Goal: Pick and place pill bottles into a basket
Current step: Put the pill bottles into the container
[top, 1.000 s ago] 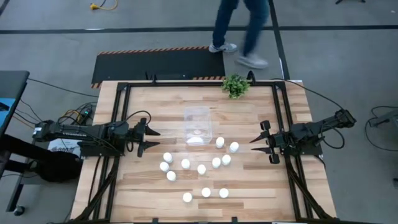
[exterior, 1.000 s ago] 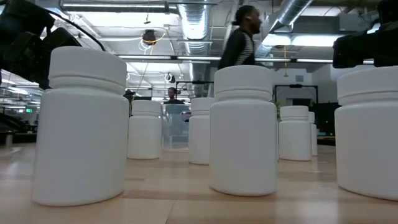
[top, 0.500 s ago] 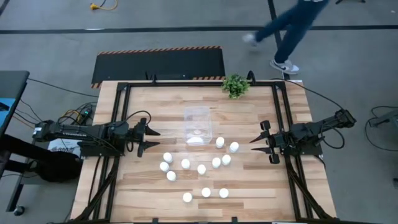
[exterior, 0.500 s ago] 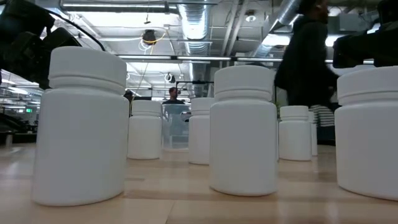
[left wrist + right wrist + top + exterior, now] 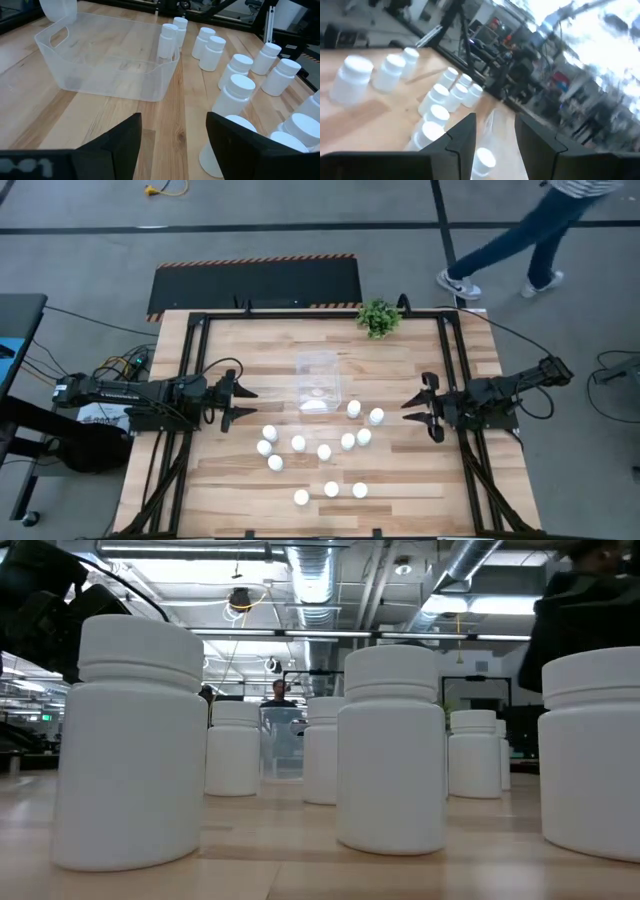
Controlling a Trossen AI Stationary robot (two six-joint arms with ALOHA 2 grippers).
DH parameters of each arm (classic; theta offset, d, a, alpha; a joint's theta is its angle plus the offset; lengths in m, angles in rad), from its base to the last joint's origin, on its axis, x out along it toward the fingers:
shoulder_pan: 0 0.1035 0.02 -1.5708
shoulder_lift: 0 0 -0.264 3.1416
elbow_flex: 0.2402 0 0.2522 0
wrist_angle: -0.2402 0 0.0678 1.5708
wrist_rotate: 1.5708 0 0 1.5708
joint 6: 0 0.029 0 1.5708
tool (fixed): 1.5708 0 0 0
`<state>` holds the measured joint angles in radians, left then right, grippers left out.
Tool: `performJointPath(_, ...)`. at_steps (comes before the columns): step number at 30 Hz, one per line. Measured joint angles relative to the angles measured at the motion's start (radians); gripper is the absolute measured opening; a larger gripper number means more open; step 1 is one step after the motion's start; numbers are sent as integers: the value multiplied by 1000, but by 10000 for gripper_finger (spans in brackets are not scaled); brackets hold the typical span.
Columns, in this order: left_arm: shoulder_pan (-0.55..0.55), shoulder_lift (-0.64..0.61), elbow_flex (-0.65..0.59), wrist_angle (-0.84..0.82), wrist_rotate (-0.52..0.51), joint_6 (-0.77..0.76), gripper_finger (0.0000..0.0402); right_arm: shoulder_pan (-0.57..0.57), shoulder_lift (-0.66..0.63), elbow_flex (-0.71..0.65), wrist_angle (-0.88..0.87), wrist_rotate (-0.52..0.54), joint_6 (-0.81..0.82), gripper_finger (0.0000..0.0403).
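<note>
I have the surface [image 5: 250, 370] in front of me, a pale wood top with a plant [image 5: 378, 317] at its far edge. The left arm [image 5: 130, 395] reaches in from the left edge and the right arm [image 5: 510, 392] from the right edge, both low and level.

The basket [image 5: 319, 381] sits just back of the middle of the surface, clear-walled. From above, something white shows inside it, though I cannot tell if that is a bottle. The bottles [image 5: 324, 451] stand loose in a scatter from the basket's near side toward the near edge, with two close to the basket's right near corner.

I judge the job at its start: nothing is held, and nearly all bottles remain out on the surface.

The left gripper [image 5: 243, 403] hangs near the left edge, just left of the basket, jaws part open and empty. The right gripper [image 5: 412, 406] hangs beside the two bottles nearest the right edge, and its jaws are part open and empty.

My next move, I think, is to open the right jaws wider, drop over the nearest bottle [image 5: 376, 417], and close without knocking its neighbour [image 5: 354, 409].
</note>
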<state>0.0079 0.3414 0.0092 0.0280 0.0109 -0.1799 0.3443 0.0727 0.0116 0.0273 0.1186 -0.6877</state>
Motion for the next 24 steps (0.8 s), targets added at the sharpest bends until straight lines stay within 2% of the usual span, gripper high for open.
performJointPath(3,0,0,0,0,0,0,211,2,0,0,-1,-9,-50,130)
performJointPath(10,0,0,0,0,0,0,211,2,0,0,0,-10,37,130)
performJointPath(15,0,0,0,0,0,0,211,2,0,0,7,-12,223,130)
performJointPath(20,0,0,0,0,0,0,211,2,0,0,8,-13,494,130)
performJointPath(24,0,0,0,0,0,0,211,2,0,0,10,-13,523,130)
